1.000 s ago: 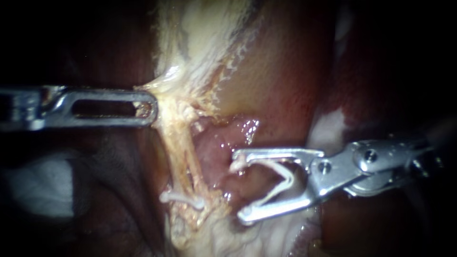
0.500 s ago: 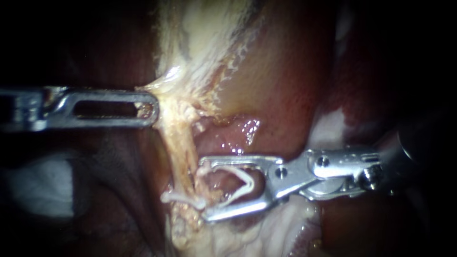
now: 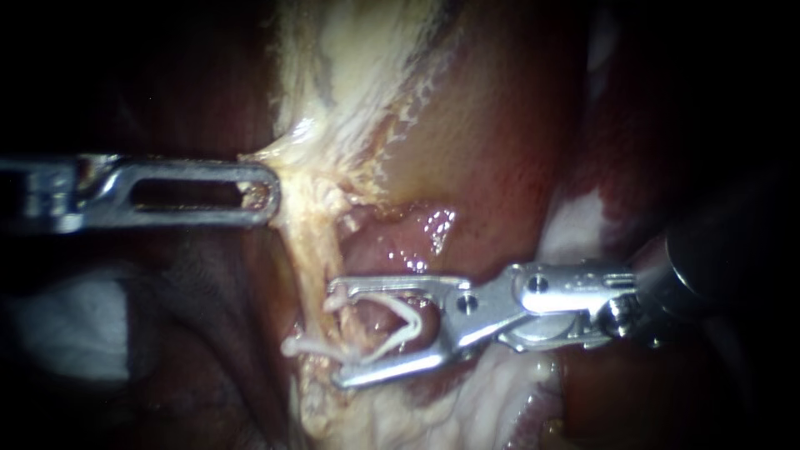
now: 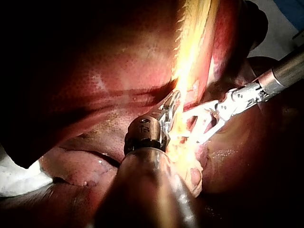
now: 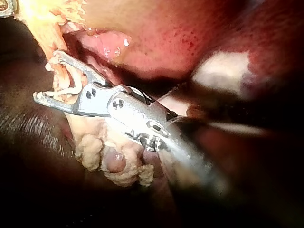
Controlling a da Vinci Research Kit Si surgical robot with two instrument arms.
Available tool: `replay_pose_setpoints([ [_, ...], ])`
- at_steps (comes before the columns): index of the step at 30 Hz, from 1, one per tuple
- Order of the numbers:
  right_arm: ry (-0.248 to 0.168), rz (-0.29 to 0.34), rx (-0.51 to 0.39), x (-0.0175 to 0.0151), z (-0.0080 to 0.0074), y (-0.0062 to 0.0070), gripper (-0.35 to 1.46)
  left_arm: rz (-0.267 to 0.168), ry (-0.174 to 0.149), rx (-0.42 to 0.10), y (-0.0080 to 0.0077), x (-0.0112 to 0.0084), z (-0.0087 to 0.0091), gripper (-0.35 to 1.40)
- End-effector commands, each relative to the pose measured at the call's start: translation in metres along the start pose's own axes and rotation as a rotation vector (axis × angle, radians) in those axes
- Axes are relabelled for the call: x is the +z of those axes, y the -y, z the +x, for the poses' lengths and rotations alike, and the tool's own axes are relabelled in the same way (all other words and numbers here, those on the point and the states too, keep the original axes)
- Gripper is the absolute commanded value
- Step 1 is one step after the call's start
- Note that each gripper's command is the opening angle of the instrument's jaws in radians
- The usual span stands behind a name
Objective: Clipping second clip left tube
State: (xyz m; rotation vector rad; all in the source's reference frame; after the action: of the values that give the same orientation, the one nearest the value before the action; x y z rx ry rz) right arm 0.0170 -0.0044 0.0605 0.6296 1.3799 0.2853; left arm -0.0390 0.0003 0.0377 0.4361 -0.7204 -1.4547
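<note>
Right instrument (image 3: 336,333) slid left; its wide jaws hold the new clip (image 3: 408,312) around the left tube (image 3: 315,250), not squeezed yet. Left instrument (image 3: 260,193) pinches tissue (image 3: 287,158).

Our left instrument (image 3: 265,193) reaches in level from the left. Its long slotted jaws lie together and pinch pale tissue (image 3: 292,175) at their tip. Our right instrument (image 3: 336,333) comes in from the right, sloping slightly down toward its tip. Its jaws stand wide apart, and both bear on the open clip (image 3: 414,317) seated between them.
</note>
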Motion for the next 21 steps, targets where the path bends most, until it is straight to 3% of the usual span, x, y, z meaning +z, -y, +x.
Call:
replay_pose_setpoints([
  [1,0.006,0.0,0.0,0.0001,-0.0002,0.0,0.59,-0.001,0.0,0.0,0.0,0.0,0.0,-0.35],
  [10,0.037,-0.004,0.004,0.0017,-0.0021,-0.001,0.59,-0.002,0.001,-0.001,0.0003,-0.0001,0.0001,-0.35],
  [21,0.035,0.0,0.005,0.0029,-0.0019,-0.0014,0.59,-0.003,0.002,-0.004,0.0009,-0.0002,0.0003,-0.35],
])
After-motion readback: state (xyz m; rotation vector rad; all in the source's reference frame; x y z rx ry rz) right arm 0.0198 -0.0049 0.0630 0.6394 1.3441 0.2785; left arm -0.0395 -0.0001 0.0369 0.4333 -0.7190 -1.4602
